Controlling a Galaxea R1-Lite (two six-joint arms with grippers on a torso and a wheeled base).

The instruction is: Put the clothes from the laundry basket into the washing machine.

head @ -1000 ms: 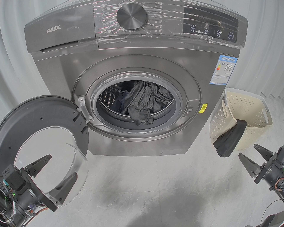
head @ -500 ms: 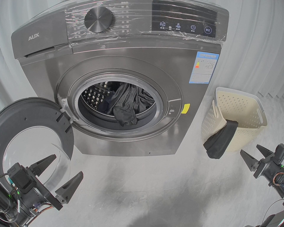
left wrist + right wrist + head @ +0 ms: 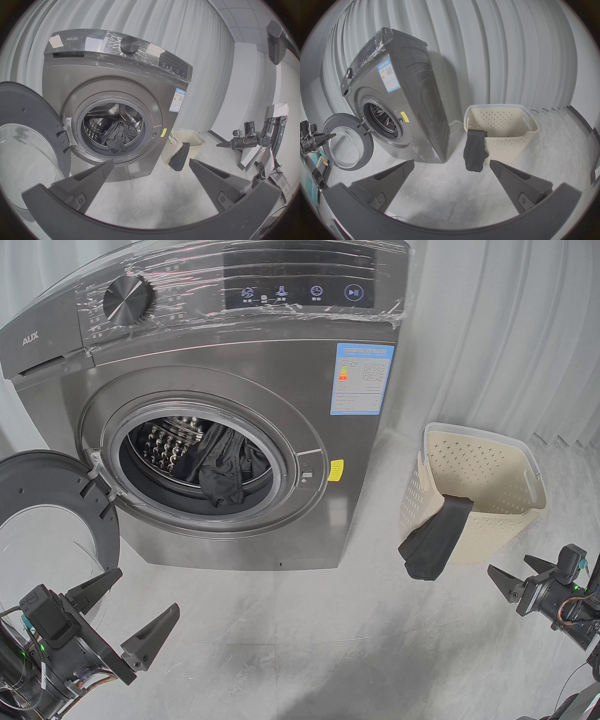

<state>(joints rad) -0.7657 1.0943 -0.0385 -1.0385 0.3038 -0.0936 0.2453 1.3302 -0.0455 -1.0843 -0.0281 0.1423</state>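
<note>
A grey front-loading washing machine point(image 3: 206, 365) stands with its round door point(image 3: 44, 502) swung open to the left. Dark clothes point(image 3: 219, 468) lie in the drum, one piece hanging over the lip of the opening. To the machine's right a cream laundry basket point(image 3: 500, 484) sits on the floor, a black garment point(image 3: 434, 540) draped over its near rim. My left gripper point(image 3: 131, 609) hovers open and empty low on the left, near the door. My right gripper point(image 3: 515, 574) is open and empty just right of the basket. The basket point(image 3: 503, 125) and garment point(image 3: 475, 150) lie straight ahead in the right wrist view.
Bare grey floor point(image 3: 312, 627) stretches in front of the machine and basket. Pale curtains point(image 3: 500, 334) hang behind. The open door takes up the space at the left.
The head camera has turned to the right, so machine and basket sit further left in the picture. Both grippers stay open and empty; the right one shows a little lower.
</note>
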